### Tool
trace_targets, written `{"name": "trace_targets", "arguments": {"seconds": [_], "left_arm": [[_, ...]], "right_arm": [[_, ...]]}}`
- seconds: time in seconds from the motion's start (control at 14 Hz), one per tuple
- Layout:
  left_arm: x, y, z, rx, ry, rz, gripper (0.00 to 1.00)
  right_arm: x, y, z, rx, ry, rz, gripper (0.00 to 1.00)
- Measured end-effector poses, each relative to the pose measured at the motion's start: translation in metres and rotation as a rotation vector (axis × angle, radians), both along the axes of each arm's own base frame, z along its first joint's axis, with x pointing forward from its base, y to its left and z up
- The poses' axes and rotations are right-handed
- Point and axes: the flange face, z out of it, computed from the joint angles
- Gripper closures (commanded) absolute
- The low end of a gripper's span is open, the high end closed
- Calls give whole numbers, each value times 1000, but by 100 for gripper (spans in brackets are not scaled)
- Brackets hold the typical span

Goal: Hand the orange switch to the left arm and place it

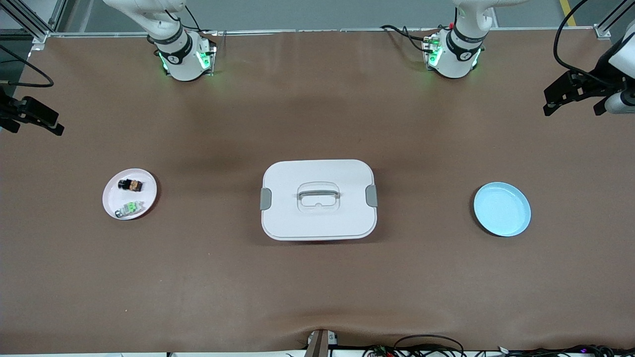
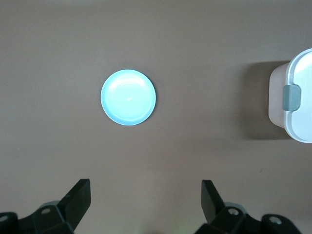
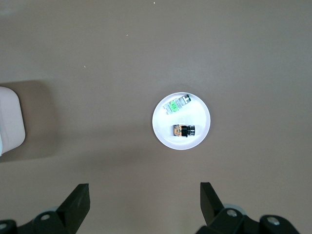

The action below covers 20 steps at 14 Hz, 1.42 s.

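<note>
Risks first: I see the orange switch (image 1: 131,185) as tiny, so my right gripper (image 3: 145,204) could nudge the clear-and-green part (image 1: 130,208) sharing its plate, or skid the white plate (image 1: 146,198) itself. The white latched box (image 1: 318,200) sits mid-table between both plates; a low carry, or a handover made too close above it, could clip its lid handle (image 1: 318,192). A pinch on so small a part may also slip during the pass between the arms.

Containers, as I read them:
- White plate, toward the right arm's end of the table: holds the orange switch, lying farther from the front camera, and the clear-and-green part nearer to it, the two apart.
- Pale blue plate (image 1: 502,208), toward the left arm's end: nothing in it.
- Box: lid on, grey latches at both ends, contents hidden.

Grippers: right gripper hangs high over the table by the white plate, fingers spread wide, grasping nothing. Left gripper (image 2: 146,204) waits high over the table by the blue plate, fingers likewise released and holding nothing.
</note>
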Motion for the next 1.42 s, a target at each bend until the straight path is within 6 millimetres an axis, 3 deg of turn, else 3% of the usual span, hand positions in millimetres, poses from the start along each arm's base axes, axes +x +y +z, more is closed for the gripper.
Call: {"name": "trace_targets", "arguments": {"seconds": [0.36, 0.57, 0.78, 1.0, 1.21, 1.42], "left_arm": [[0, 0, 0, 0, 0, 0, 0], [0, 0, 0, 0, 1, 0, 0], [0, 0, 0, 0, 1, 0, 0], [1, 0, 0, 0, 1, 0, 0], [1, 0, 0, 0, 1, 0, 0], [1, 0, 0, 0, 0, 0, 0]], "right_arm": [[3, -3, -8, 0, 19, -4, 0], [14, -16, -34, 4, 69, 20, 0], [29, -44, -72, 0, 129, 133, 0], [46, -69, -121, 15, 178, 131, 0], [57, -80, -174, 15, 173, 122, 0], [54, -88, -221, 8, 147, 113, 0]]}}
